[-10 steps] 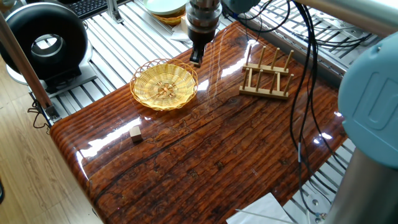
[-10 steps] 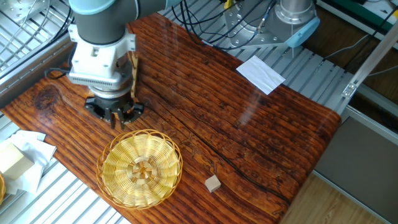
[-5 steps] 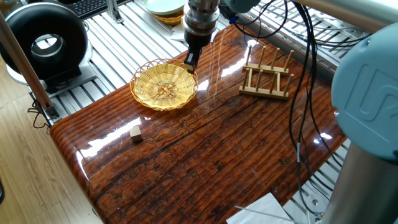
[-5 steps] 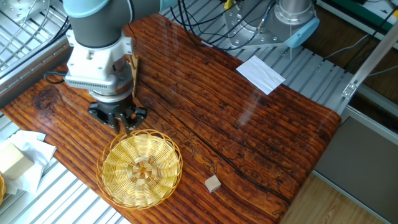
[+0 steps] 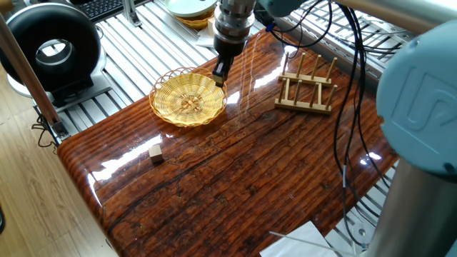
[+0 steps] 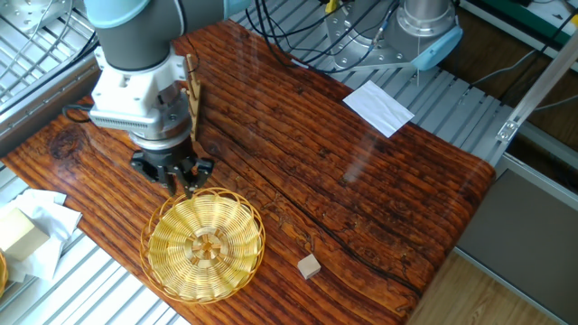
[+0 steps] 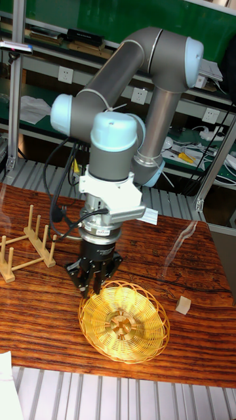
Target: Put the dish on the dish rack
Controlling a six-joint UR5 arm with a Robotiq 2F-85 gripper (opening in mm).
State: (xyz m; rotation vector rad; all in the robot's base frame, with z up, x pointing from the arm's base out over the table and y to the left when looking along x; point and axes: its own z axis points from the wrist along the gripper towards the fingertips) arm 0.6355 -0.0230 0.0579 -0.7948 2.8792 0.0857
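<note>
Resting flat on the glossy striped dark-wood table (image 5: 235, 178), near the middle of one edge, the round golden-yellow woven wicker dish (image 5: 188, 97) is seen upright with its openwork rim uppermost. The black two-finger gripper (image 5: 220, 74) is positioned at the dish's rim, pointing straight down from the grey and pale-blue arm (image 7: 124, 131); whether the fingers are closed on the rim cannot be told. The small light-wood dish rack (image 5: 305, 89) with upright dowel pegs is set well apart from the dish, further along the table. A small pale wooden block (image 5: 156, 152) is seen near the table's edge. A white sheet of paper (image 6: 378, 106) is laid at the far side. Aluminium slats (image 5: 143, 46) surround the table.
</note>
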